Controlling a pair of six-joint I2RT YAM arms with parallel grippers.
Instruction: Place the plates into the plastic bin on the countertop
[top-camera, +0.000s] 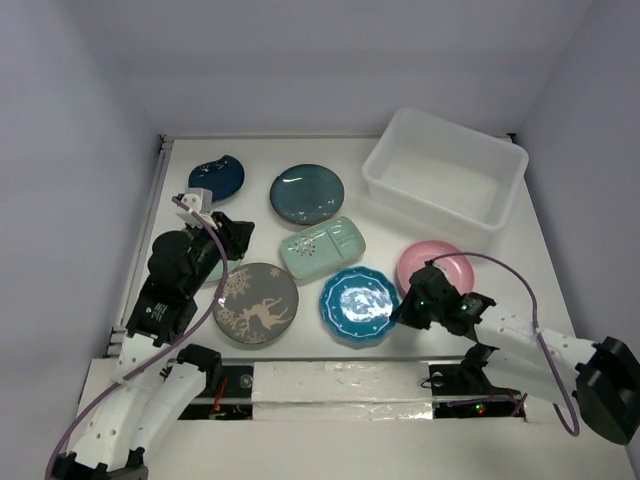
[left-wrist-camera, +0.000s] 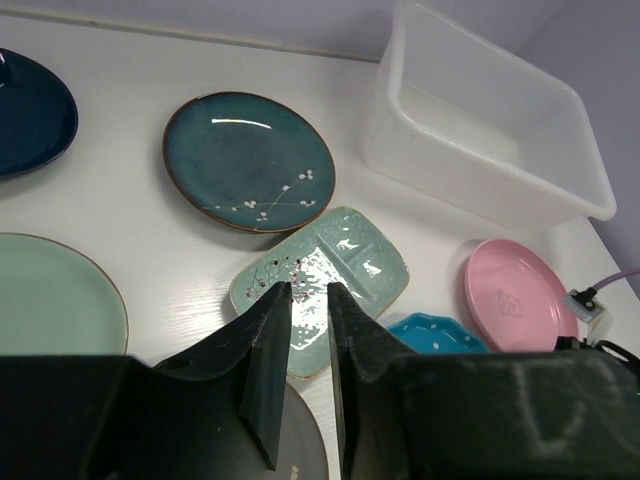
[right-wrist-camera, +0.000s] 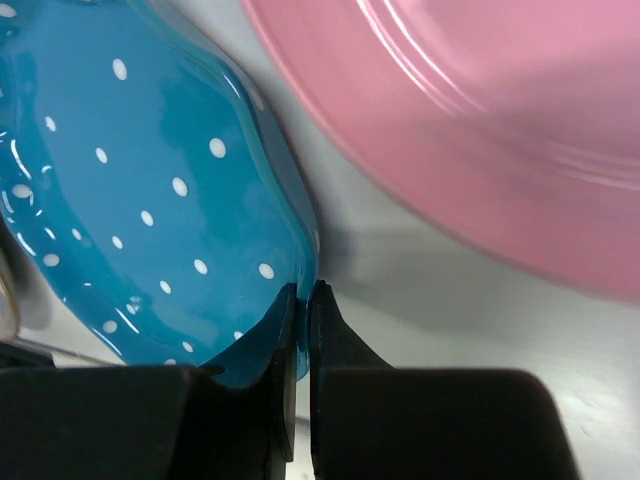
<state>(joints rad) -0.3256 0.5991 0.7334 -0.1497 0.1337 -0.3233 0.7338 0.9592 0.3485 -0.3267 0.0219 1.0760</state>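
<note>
My right gripper (top-camera: 405, 306) is shut on the right rim of the scalloped bright blue plate (top-camera: 358, 305); the right wrist view shows the fingertips (right-wrist-camera: 302, 290) pinching that rim (right-wrist-camera: 150, 180), with the pink plate (right-wrist-camera: 480, 120) just beyond. My left gripper (top-camera: 235, 236) hovers empty to the left of the mint rectangular tray (left-wrist-camera: 345, 260), its jaws (left-wrist-camera: 308, 288) nearly closed with a narrow gap. The plastic bin (top-camera: 430, 205) stands empty at the back right and also shows in the left wrist view (left-wrist-camera: 480, 190). The pink plate (top-camera: 442, 260) lies in front of it.
On the countertop (top-camera: 250, 150) lie a navy leaf-shaped dish (top-camera: 220, 177), a dark teal plate (top-camera: 307, 193), a grey deer-pattern plate (top-camera: 256, 303), and a pale green plate (left-wrist-camera: 50, 300) mostly under my left arm. A taped strip (top-camera: 340, 385) runs along the front edge.
</note>
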